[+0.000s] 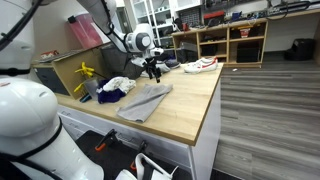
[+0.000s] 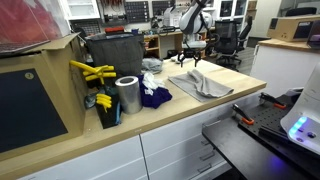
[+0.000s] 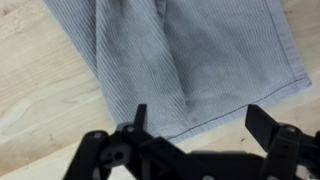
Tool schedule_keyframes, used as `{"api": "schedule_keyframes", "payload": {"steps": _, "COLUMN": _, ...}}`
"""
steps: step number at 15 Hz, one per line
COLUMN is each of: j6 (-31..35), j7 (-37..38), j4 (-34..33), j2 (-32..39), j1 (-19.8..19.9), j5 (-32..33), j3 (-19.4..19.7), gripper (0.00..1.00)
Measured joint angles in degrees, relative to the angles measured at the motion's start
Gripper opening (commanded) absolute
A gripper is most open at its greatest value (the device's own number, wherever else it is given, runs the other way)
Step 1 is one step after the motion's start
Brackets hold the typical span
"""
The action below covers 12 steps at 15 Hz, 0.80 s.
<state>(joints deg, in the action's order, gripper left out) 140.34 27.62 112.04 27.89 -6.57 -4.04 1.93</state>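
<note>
The gripper (image 1: pixel 152 68) hangs over the wooden countertop (image 1: pixel 190 105) with its jaws spread wide and nothing between them. In the wrist view the two black fingers (image 3: pixel 138 116) stand well apart above the hem of the grey towel (image 3: pixel 180 60). The tips do not touch the cloth. The towel lies spread out near the middle of the countertop, one corner close to the edge above the white drawers. It is slightly rumpled, with a fold running along its length. In both exterior views a blue cloth (image 2: pixel 155 97) lies just beside the towel, toward the back edge. A metal cylinder (image 2: pixel 127 95) stands upright near it, beside yellow items (image 2: pixel 92 72). A white shoe (image 1: pixel 200 65) rests near the far corner.
</note>
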Motion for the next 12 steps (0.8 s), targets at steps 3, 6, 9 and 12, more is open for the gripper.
{"api": "schedule_keyframes", "payload": {"steps": 3, "j6": -0.2, "j7": 0.0, "j4": -3.9, "j2": 4.3, "j1": -0.4, "j5": 0.8, "j3": 1.0, "gripper": 0.72}}
{"api": "schedule_keyframes", "payload": {"steps": 6, "j6": -1.0, "j7": 0.0, "j4": -6.9, "j2": 7.6, "j1": -1.0, "j5": 1.1, "j3": 1.4, "gripper": 0.61}}
{"api": "schedule_keyframes", "payload": {"steps": 9, "j6": -2.2, "j7": 0.0, "j4": -9.1, "j2": 9.4, "j1": -1.7, "j5": 1.2, "j3": 1.7, "gripper": 0.38}}
{"api": "schedule_keyframes", "payload": {"steps": 12, "j6": -3.3, "j7": 0.0, "j4": -10.8, "j2": 10.1, "j1": -2.2, "j5": 1.2, "j3": 1.9, "gripper": 0.14}}
